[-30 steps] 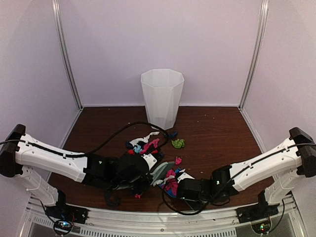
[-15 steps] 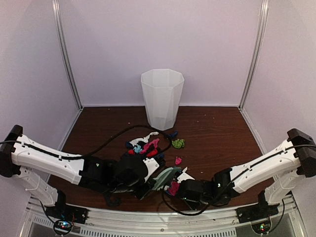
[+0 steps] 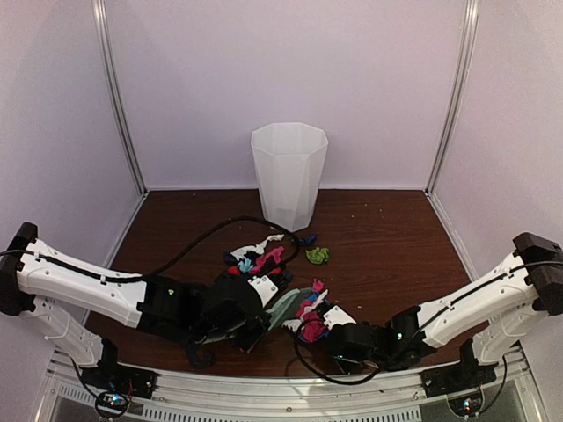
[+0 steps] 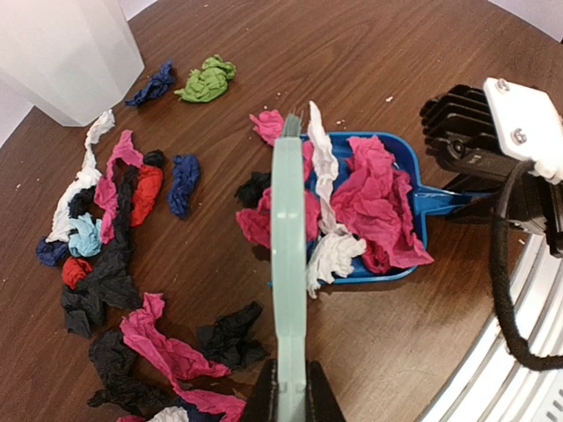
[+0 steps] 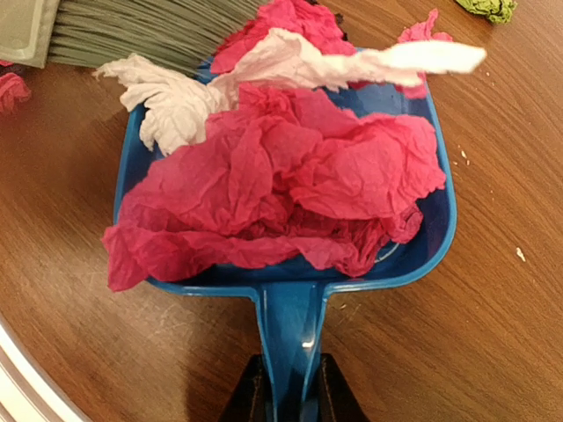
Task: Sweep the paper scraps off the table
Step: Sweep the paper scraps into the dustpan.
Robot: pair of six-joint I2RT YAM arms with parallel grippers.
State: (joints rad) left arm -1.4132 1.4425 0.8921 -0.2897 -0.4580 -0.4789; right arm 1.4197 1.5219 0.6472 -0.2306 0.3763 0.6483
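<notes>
My left gripper (image 4: 290,400) is shut on the handle of the mint-green hand brush (image 4: 288,229), whose bristles (image 5: 149,31) lie at the mouth of the blue dustpan (image 5: 435,220). My right gripper (image 5: 288,400) is shut on the dustpan's handle (image 5: 288,330). The pan (image 4: 387,149) rests on the table and holds pink and white paper scraps (image 5: 281,176). More scraps (image 4: 114,220) in pink, black, navy, red and white lie loose on the table (image 4: 369,53) left of the brush. A green wad (image 4: 207,79) and a navy scrap (image 4: 151,83) lie farther back. In the top view the brush (image 3: 290,308) and pan (image 3: 312,325) meet front centre.
A tall white bin (image 3: 288,176) stands at the back centre of the table (image 3: 387,237); it also shows in the left wrist view (image 4: 62,53). The metal front rail (image 3: 290,391) runs close in front of both grippers. Light walls enclose the sides and back. A black cable (image 3: 202,242) loops over the left arm.
The right gripper and the dustpan have turned a little. The brush has swept more pink and white scraps into the pan.
</notes>
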